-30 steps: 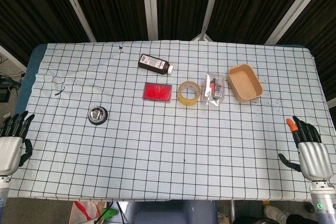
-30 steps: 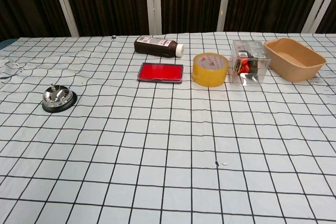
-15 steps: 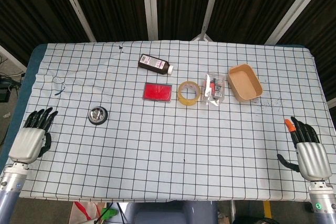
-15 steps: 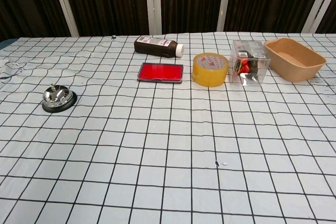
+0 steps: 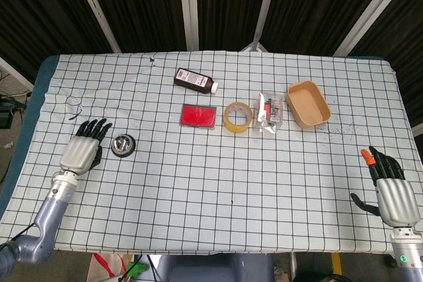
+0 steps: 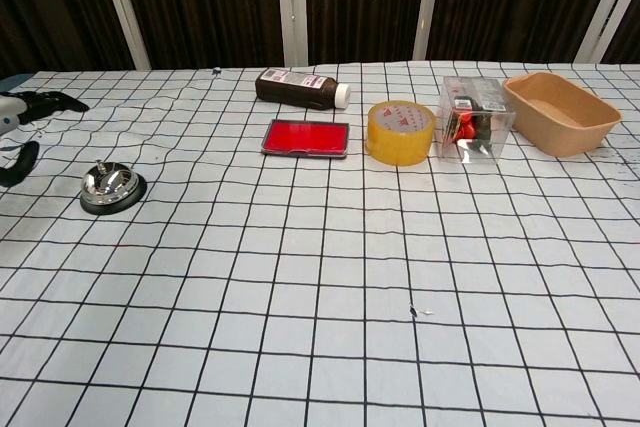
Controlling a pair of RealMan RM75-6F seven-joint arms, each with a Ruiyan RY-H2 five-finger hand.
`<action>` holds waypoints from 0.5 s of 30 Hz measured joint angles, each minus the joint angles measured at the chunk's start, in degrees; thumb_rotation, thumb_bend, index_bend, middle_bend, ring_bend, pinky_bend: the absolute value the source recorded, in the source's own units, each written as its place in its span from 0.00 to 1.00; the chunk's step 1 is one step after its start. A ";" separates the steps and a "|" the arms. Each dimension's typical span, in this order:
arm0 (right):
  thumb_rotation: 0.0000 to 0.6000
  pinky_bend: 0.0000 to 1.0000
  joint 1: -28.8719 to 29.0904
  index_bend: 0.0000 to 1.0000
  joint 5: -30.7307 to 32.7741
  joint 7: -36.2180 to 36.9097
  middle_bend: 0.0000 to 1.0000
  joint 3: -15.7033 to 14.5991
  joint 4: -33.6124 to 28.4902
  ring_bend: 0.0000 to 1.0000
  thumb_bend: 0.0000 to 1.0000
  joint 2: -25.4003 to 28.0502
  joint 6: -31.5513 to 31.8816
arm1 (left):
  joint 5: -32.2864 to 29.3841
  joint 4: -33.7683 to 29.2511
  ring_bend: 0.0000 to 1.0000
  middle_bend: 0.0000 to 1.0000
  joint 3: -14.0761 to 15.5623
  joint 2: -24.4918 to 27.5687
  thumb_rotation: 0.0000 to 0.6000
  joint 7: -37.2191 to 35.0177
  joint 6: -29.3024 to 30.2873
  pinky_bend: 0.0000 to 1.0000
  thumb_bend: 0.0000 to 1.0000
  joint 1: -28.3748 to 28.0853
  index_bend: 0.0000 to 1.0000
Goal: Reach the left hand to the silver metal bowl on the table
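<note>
The silver metal bowl [image 5: 123, 144] sits on a dark base on the left part of the checked tablecloth, also seen in the chest view [image 6: 112, 187]. My left hand [image 5: 84, 148] hovers just left of the bowl, fingers spread and pointing away from me, holding nothing; a small gap separates it from the bowl. In the chest view only the left hand [image 6: 22, 127] fingertips and thumb show at the left edge. My right hand [image 5: 391, 188] stays at the table's near right corner, fingers apart and empty.
A dark bottle [image 5: 195, 81] lies at the back. A red flat case [image 5: 199, 115], a yellow tape roll [image 5: 237, 117], a clear packet [image 5: 270, 112] and a tan tray [image 5: 308, 104] form a row across the middle. The tablecloth [image 5: 211, 189] covers the table.
My left hand has moved from the table's left edge rightward and forward to beside the bowl. The right hand has barely moved.
</note>
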 measured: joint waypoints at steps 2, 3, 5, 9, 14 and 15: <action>1.00 0.10 -0.01 0.03 0.02 0.28 0.03 0.04 0.05 0.09 0.25 0.07 0.02 | -0.47 1.62 0.00 0.01 -0.14 -1.57 1.00 0.26 -0.91 0.01 1.00 -0.95 0.00; 1.00 0.10 -0.01 0.03 0.04 0.42 0.03 0.05 0.07 0.09 0.25 0.10 0.02 | -0.63 2.26 0.00 0.01 -0.15 -2.22 1.00 0.34 -1.33 0.01 1.00 -1.34 0.00; 1.00 0.10 -0.05 0.03 0.05 0.70 0.03 0.07 0.13 0.09 0.25 0.18 0.07 | -0.93 3.90 0.00 0.01 -0.08 -3.85 1.00 0.53 -2.37 0.01 1.00 -2.32 0.00; 1.00 0.10 -0.16 0.03 0.04 1.07 0.03 0.14 0.18 0.09 0.25 0.30 0.34 | -1.09 5.99 0.00 0.01 0.06 -5.83 1.00 0.72 -3.25 0.01 1.00 -3.45 0.00; 1.00 0.10 -0.29 0.03 0.05 1.52 0.03 0.20 0.26 0.09 0.25 0.50 0.57 | -1.29 9.28 0.00 0.00 0.37 -8.51 1.00 1.03 -4.39 0.01 1.00 -4.76 0.00; 1.00 0.10 -0.31 0.03 0.05 1.58 0.03 0.22 0.26 0.09 0.25 0.53 0.60 | -1.36 9.89 0.00 0.00 0.47 -8.98 1.00 1.15 -4.62 0.01 1.00 -4.97 0.00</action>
